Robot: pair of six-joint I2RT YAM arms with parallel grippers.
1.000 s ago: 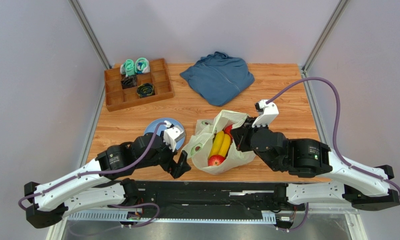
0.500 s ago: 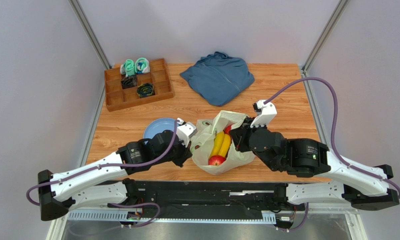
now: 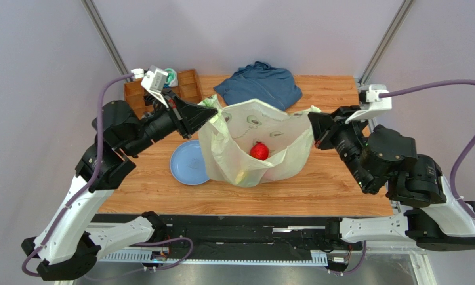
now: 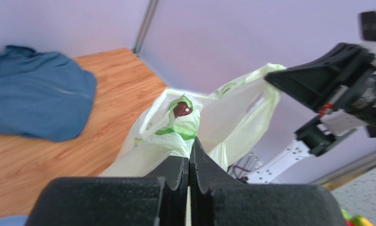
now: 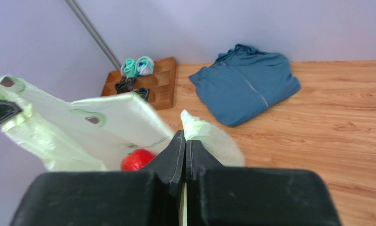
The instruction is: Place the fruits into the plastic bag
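Note:
The pale-green plastic bag (image 3: 234, 148) hangs stretched wide between my two raised grippers, mouth up. My left gripper (image 3: 213, 113) is shut on the bag's left handle (image 4: 182, 127). My right gripper (image 3: 312, 120) is shut on the bag's right handle (image 5: 201, 129). One glossy red round fruit (image 3: 258, 151) shows inside the bag, and the right wrist view catches it too (image 5: 137, 159). The other fruits are hidden by the bag's walls. In the left wrist view the right gripper (image 4: 274, 79) pinches the far handle.
A blue plate (image 3: 187, 163) lies on the table left of the bag. A folded blue garment (image 3: 259, 90) lies at the back. A wooden compartment tray (image 3: 189, 86) with rolled socks (image 5: 137, 66) stands at the back left, partly behind my left arm.
My left gripper closed on the bag's left handle. Both arms then rose and spread, lifting the bag open off the table. The banana is no longer visible inside.

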